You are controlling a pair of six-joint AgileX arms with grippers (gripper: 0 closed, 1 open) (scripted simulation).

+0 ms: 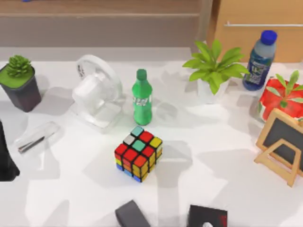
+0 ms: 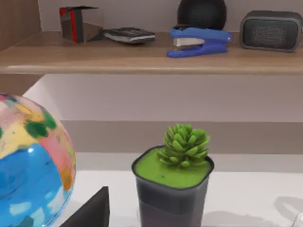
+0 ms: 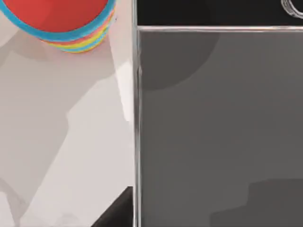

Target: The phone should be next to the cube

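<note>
The cube (image 1: pixel 138 153), black-framed with red, yellow, teal and orange stickers, stands at the middle of the white table. The phone (image 3: pixel 218 123) is held in my right gripper, very close under the right wrist camera, showing a grey glossy face, a dark end strip and part of its round button (image 3: pixel 294 6). A dark part of my right gripper (image 3: pixel 116 213) sits beside the phone's long edge. My left arm (image 1: pixel 5 158) is parked at the table's left edge, apart from the cube.
Behind the cube stand a green bottle (image 1: pixel 140 97) and a white fan (image 1: pixel 97 92). A small dark grey block (image 1: pixel 132 215) and a black box with a red mark (image 1: pixel 207 216) lie at the front edge. A chalkboard easel (image 1: pixel 281 146) stands right. A striped red bowl (image 3: pixel 61 19) sits near the phone.
</note>
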